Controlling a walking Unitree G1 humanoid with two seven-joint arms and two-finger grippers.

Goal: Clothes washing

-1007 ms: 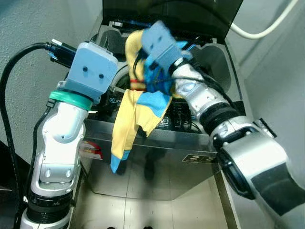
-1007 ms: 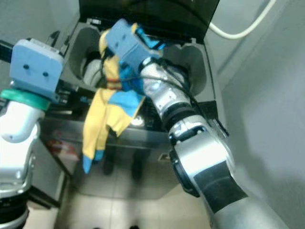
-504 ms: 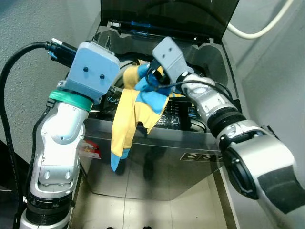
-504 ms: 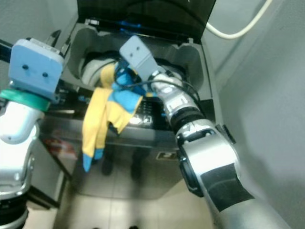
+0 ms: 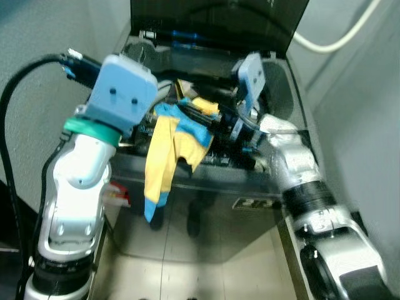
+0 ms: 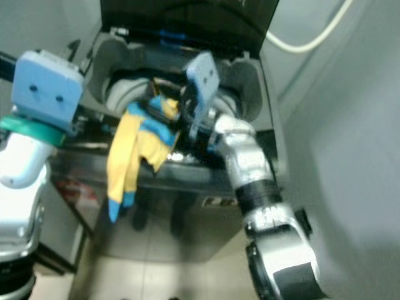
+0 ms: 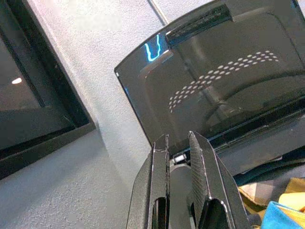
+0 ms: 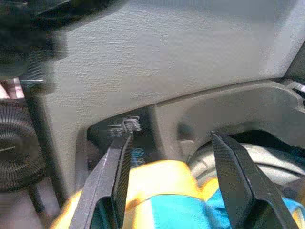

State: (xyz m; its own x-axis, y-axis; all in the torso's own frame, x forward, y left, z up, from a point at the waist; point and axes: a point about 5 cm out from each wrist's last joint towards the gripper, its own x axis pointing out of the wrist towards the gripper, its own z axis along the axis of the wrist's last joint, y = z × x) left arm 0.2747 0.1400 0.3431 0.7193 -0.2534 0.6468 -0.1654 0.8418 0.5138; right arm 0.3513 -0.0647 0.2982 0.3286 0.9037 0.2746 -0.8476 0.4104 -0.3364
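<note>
**Garment half in, half out of the washer**

The main risk is the yellow and blue garment (image 5: pixel 167 150) sliding out. It hangs over the front rim of the washing machine (image 5: pixel 206 206), and much of the cloth dangles down the outside. If that weight wins, it could fall to the floor. The right claw (image 8: pixel 174 179) has its fingers spread wide, with the bunched top of the cloth between them, so it is not pinching anything. A push from there could shove the bundle sideways instead of down into the drum. Cloth left on the rim would also stop the dark lid (image 7: pixel 224 67) from closing.

The left claw (image 7: pixel 178 157) is held up beside the tub on the robot's left, its fingers nearly together with only a narrow gap and nothing between them. It points at the raised lid.

The machine's tub stands open. A pale drum wall shows inside, and the upper end of the garment lies at its mouth. I cannot tell whether other laundry is deeper in.
</note>
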